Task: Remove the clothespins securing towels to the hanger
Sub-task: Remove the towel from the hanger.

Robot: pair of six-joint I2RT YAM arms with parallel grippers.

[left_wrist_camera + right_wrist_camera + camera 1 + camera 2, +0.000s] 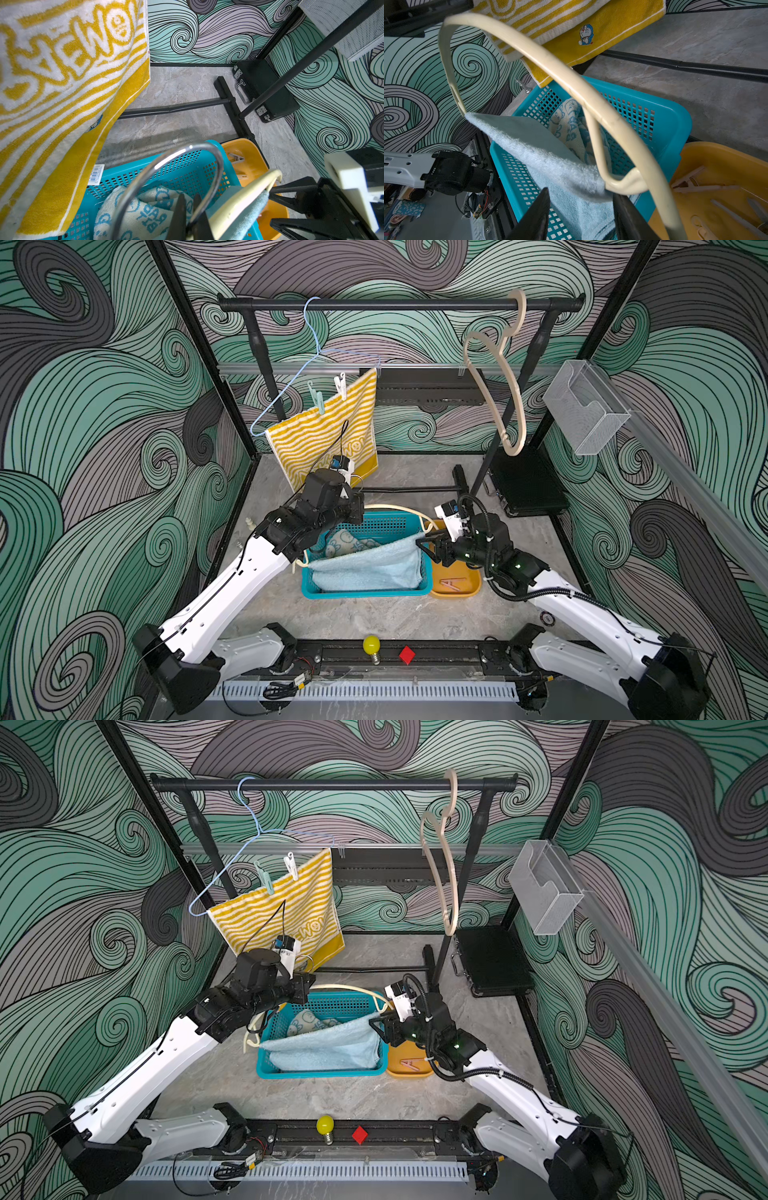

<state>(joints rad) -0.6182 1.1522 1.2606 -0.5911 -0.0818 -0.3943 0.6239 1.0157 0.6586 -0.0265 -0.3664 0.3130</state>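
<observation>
1 cream hanger (571, 74), hook (216, 166) pinched by L gripper (189, 199); R gripper (580, 193) jaws spread astride blue towel (539, 149); risk: tug twists hanger loose.

**Crowded middle, open front**

The teal basket (365, 594) and orange tray (457, 592) fill the middle of the table (374, 618). A cream hanger (239, 197) arches over the basket and blocks the way in. The yellow towel (324, 435) hangs low behind. In front, the table is open.
</observation>
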